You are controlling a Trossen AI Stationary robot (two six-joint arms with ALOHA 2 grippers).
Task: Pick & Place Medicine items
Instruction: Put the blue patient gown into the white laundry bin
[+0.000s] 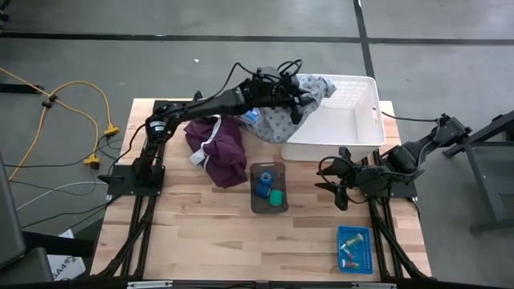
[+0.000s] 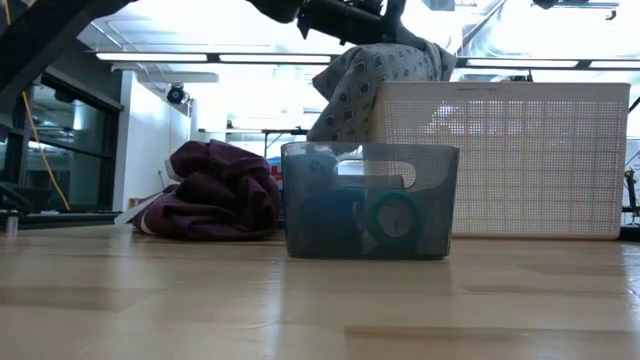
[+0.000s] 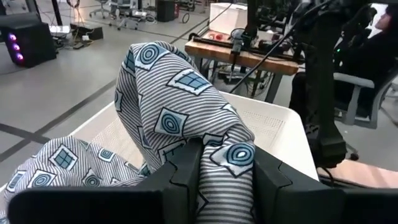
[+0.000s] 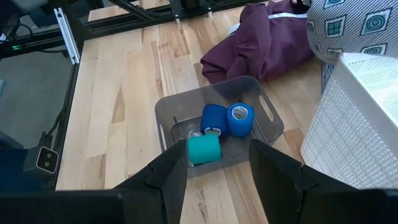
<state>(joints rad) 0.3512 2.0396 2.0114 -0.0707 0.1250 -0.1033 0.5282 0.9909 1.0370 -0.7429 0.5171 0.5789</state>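
— From above, what does the left gripper [image 1: 299,103] hold?
— The patterned cloth [image 1: 281,120], lifted over the white mesh basket [image 1: 353,120]; no writing is readable.
— And low down?
— A smoky plastic bin [image 2: 370,200] shows the green roll [image 2: 393,215].
— The right wrist view?
— The right gripper [image 4: 219,163] is partly open above the bin's blue rolls [image 4: 227,118].

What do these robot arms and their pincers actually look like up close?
Both are slim, dark, jointed arms of black segments with thin black cables looped along them. The left gripper ends in two broad, flat, matte-black fingers with angular edges; the right gripper has the same pair. A small white label sits near the left arm's base.
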